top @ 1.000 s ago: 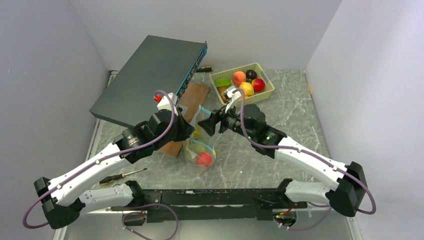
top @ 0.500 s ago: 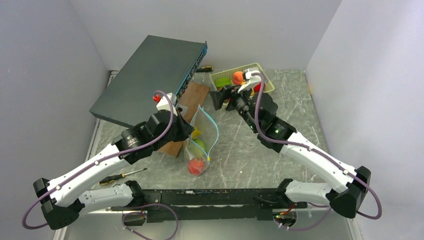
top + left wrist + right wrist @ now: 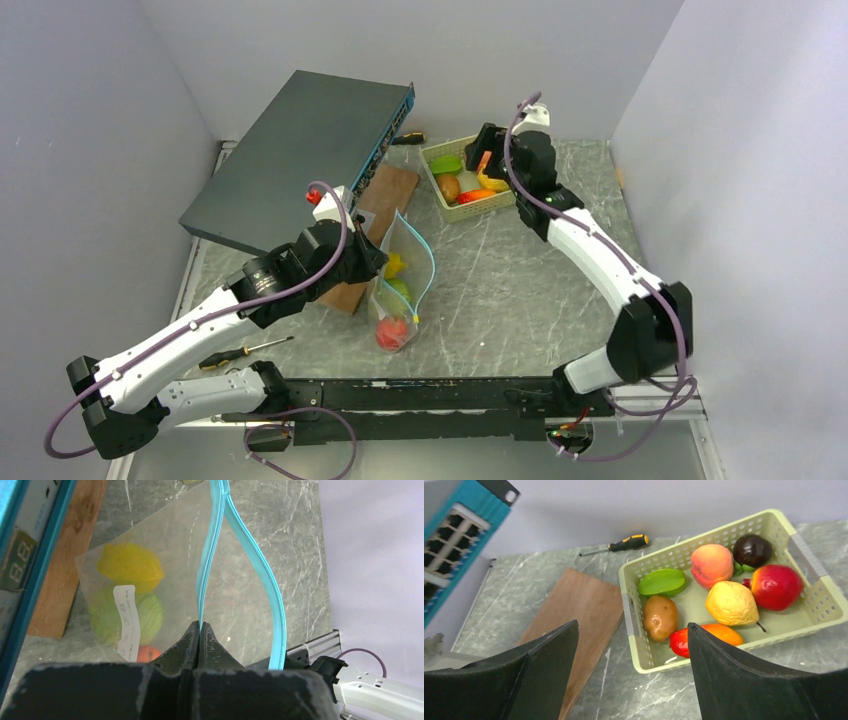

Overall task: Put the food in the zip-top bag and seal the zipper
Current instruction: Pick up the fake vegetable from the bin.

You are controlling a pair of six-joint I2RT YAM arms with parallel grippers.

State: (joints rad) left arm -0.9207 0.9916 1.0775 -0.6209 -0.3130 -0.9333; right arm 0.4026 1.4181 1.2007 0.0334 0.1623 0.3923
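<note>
Three pieces bagged: a yellow fruit (image 3: 130, 567), a light green fruit (image 3: 137, 615) and a red-orange piece (image 3: 147, 653) lie inside the zip-top bag (image 3: 170, 540), showing through its clear wall at centre left of the left wrist view.
Seven pieces not yet bagged: a green piece (image 3: 663, 581), a peach (image 3: 711, 564), a dark purple fruit (image 3: 752, 550), a red apple (image 3: 775, 586), a yellow pear (image 3: 731, 603), a brown potato (image 3: 660, 617) and a red-and-orange piece (image 3: 706, 637) sit in the pale green basket (image 3: 724, 536), in the right half of the right wrist view.
Bag position: on the desk (image 3: 500, 280) at the centre of the top view, just beside a wooden board (image 3: 380, 195) and well apart from the basket at upper centre.
Bag mouth: the teal zipper (image 3: 274, 605) gapes in a long loop and is unsealed.
Left arm: the left fingers (image 3: 200, 627) are closed tight, pinching one lip of the zipper and holding the mouth up.
Right arm: the right fingers (image 3: 632, 626) are spread wide and empty, hovering above the basket.
Progress, as a judgement: under halfway, with more food outside the bag than in it.
Left to do: pick each basket piece, drop it through the open mouth, then press the zipper shut along its whole length.
</note>
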